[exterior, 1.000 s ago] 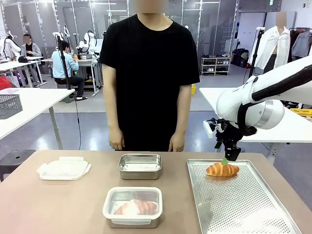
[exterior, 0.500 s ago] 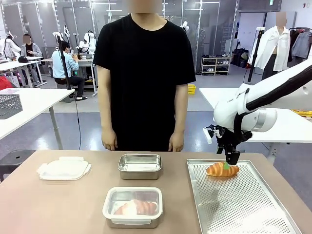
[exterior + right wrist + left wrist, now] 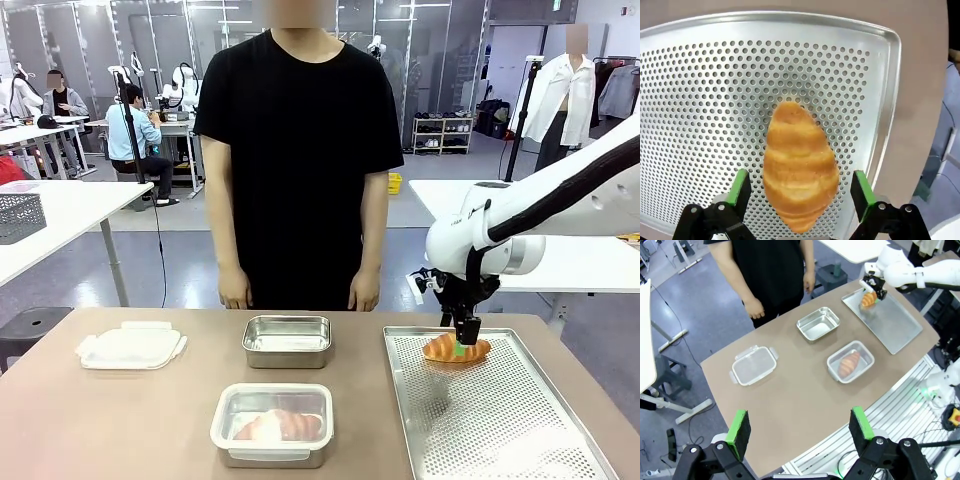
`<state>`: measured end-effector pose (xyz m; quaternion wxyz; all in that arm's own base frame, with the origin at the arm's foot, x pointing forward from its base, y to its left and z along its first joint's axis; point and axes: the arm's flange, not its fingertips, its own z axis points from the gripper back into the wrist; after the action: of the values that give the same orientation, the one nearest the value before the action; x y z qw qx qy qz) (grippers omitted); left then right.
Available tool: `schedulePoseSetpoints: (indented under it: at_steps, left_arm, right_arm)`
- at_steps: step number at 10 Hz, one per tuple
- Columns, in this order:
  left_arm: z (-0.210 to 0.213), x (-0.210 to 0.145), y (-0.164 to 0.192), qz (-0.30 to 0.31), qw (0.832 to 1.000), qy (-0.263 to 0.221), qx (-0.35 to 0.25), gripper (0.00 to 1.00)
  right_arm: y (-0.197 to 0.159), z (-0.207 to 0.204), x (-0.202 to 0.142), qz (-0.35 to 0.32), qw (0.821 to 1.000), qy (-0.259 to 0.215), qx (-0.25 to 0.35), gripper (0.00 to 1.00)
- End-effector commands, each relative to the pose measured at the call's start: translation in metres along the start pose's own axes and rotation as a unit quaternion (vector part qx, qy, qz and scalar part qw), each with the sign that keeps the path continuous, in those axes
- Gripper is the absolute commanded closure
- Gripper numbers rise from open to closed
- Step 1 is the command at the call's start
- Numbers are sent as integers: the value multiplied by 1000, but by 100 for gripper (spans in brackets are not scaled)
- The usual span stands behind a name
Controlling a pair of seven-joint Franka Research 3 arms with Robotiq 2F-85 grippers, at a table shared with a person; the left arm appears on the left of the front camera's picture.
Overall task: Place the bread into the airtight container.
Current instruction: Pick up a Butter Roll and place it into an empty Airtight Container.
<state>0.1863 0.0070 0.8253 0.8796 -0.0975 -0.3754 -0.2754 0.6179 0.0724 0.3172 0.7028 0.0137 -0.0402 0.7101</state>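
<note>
A golden croissant, the bread (image 3: 452, 349) (image 3: 799, 170) (image 3: 867, 300), lies at the far end of the perforated metal tray (image 3: 500, 420). My right gripper (image 3: 463, 343) (image 3: 800, 187) hangs low over it, open, with its green pads (image 3: 742, 186) on either side of the croissant's near end and not gripping it. An empty steel airtight container (image 3: 287, 340) (image 3: 818, 324) stands at the table's middle. My left gripper (image 3: 799, 425) is open and empty, high above the table.
A second container (image 3: 272, 424) (image 3: 850, 361) nearer me holds another croissant under a clear lid. A loose plastic lid (image 3: 131, 345) (image 3: 754, 371) lies at the left. A person (image 3: 298, 170) stands at the far edge, hands down at their sides.
My right gripper has come down and slightly left, from above the croissant to straddling it. The person shifted a little. The jaws stayed open.
</note>
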Motion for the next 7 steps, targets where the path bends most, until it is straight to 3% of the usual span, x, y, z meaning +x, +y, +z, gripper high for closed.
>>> schedulePoseSetpoints:
  at_steps: [1, 3, 7]
  left_arm:
    - [1, 2, 0, -2, 1000, 1, 1, 0]
    - [1, 2, 0, -2, 1000, 1, 1, 0]
    - [1, 2, 0, -2, 1000, 1, 1, 0]
  right_arm:
    - [-10, -4, 6, -11, 999, 22, 21, 0]
    - [-10, -8, 6, -20, 999, 30, 39, 0]
    - [-7, -9, 4, -20, 998, 45, 46, 40]
